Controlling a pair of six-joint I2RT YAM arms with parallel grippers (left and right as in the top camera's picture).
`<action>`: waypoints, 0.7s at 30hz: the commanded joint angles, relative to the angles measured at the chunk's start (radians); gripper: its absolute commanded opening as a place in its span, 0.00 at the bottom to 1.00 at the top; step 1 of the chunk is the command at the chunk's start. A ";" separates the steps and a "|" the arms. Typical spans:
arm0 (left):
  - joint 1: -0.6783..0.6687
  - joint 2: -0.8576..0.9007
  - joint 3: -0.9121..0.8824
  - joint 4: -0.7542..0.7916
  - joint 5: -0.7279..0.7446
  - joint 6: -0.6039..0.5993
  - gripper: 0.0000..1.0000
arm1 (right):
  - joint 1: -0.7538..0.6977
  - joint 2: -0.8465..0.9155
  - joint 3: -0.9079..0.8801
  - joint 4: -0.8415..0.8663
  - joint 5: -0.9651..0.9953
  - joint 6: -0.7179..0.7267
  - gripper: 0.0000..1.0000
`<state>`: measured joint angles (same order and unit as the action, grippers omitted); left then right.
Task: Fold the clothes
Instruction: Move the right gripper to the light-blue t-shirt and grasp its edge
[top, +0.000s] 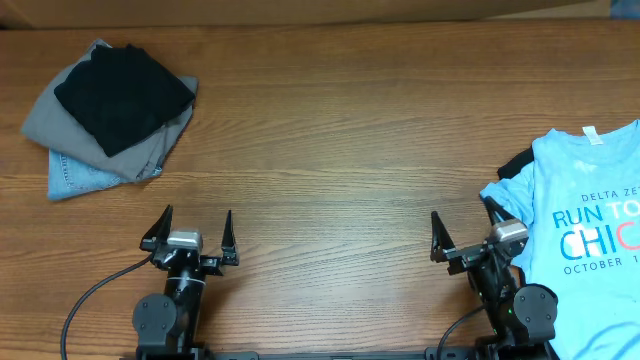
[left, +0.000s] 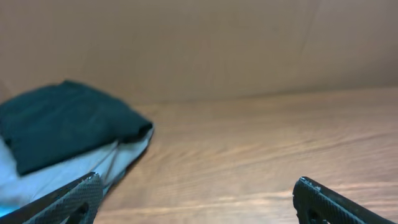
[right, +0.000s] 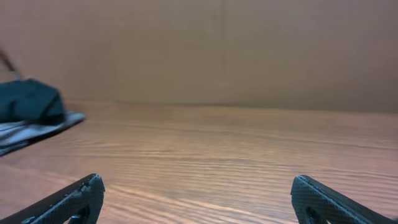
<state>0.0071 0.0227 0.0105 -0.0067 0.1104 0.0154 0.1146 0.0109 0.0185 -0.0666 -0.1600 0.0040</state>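
Wood-grain table (top: 330, 150) carries the light blue T-shirt (top: 590, 200) at its right edge, collar away from the arms, long axis running far to near, partly out of the overhead view. A folded stack (top: 110, 110) sits far left. The right gripper (top: 463, 222) is just beside the shirt and the left gripper (top: 197, 222) well apart from it. Both stand spread wide, holding nothing.

Black arms (top: 168, 305) carry silver wrist blocks (top: 184, 240), pointed pincer fingers (left: 68, 199) and black cables (top: 70, 320).
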 joint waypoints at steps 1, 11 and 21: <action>-0.001 0.003 0.075 0.002 0.032 -0.022 1.00 | -0.005 -0.005 0.050 0.008 -0.082 0.067 1.00; -0.001 0.146 0.389 -0.294 -0.022 -0.023 1.00 | -0.005 0.122 0.266 -0.261 -0.103 0.164 1.00; -0.001 0.605 0.782 -0.547 -0.028 -0.024 1.00 | -0.005 0.560 0.605 -0.501 -0.103 0.164 1.00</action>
<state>0.0071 0.5175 0.6697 -0.5159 0.0921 0.0013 0.1127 0.4568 0.4969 -0.5453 -0.2584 0.1616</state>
